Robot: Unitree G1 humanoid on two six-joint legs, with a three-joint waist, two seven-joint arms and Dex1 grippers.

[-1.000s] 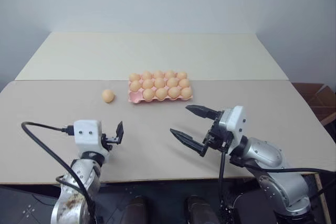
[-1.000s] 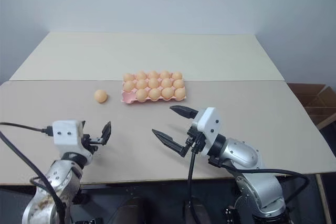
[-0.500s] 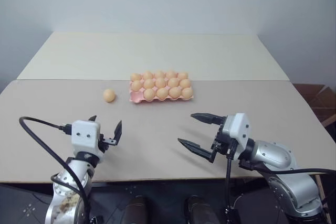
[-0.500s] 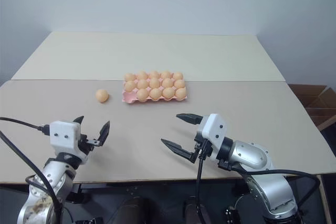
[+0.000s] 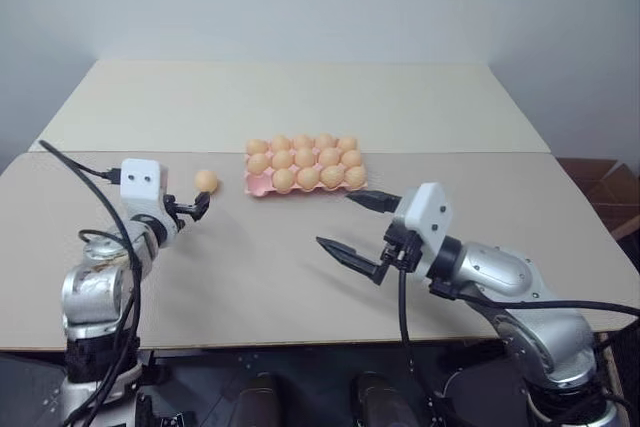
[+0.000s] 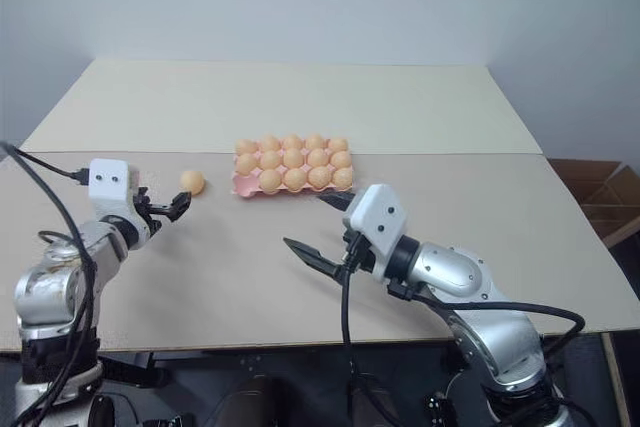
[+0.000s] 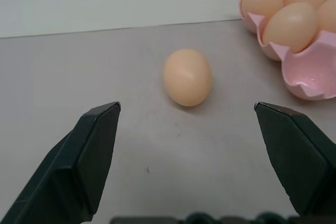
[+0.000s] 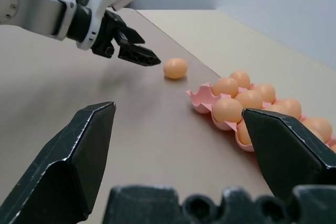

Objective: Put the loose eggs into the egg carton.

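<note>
A plain grey wall backs the pale bench (image 5: pixel 300 257). One loose egg (image 5: pixel 206 181) lies on it just beside the carton (image 5: pixel 258 185), on the side facing the bench's left edge; the carton's one empty cup is at that near corner. The left gripper (image 5: pixel 196 207), fingers spread, points at the egg from close by. It should straddle the egg evenly, then close gently so the egg doesn't roll. The right gripper (image 5: pixel 362 229) hangs open nearer the front edge.
</note>
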